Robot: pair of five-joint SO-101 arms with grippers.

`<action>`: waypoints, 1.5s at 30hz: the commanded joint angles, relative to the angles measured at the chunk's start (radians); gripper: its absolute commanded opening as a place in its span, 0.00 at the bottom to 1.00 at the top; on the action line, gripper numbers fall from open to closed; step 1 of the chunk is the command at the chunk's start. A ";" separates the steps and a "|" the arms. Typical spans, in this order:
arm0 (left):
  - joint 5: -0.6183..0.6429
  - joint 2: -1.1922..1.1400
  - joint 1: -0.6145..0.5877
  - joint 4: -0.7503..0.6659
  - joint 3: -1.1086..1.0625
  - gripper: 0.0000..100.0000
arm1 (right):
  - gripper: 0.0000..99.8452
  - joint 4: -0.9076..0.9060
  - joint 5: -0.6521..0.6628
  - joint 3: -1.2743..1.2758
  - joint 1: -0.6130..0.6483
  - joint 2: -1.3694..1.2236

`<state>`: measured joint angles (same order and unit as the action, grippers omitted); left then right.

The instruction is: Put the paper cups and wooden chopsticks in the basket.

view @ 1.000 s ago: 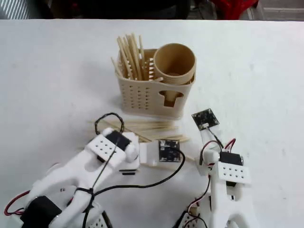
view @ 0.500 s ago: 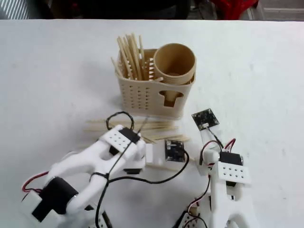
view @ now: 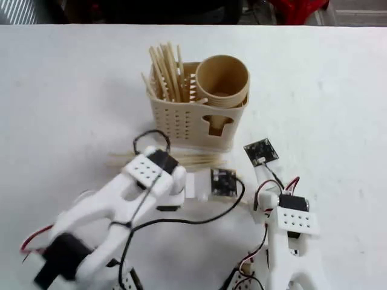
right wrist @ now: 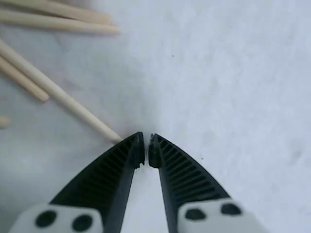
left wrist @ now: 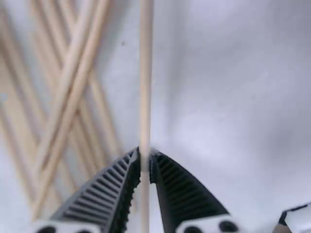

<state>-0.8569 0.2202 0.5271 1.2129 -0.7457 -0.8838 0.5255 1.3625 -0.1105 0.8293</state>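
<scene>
Left claw: clamped tight on one chopstick. Pokes straight out past the tips, long way in line with the claw, low over the table. Right next to it, more loose sticks, lying side to side in front of the basket. Basket just past that pile, on the far side from both claws. Already inside: cups in one half, a bunch of standing sticks in the other. Next, most likely: lift, tip the chopstick end-down, drop in with the bunch. Closer reach for the left claw than for the right. Right claw: pinched shut on nothing, low by the table, one stick end just beside its tip.
</scene>
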 commanded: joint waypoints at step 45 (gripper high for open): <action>0.976 0.059 -0.315 -0.663 0.569 0.02 | 0.03 0.022 -0.003 0.000 0.024 0.016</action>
<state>0.1066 0.2800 0.2340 0.5762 -0.1458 -0.8838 0.5255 1.3656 -0.0951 0.8293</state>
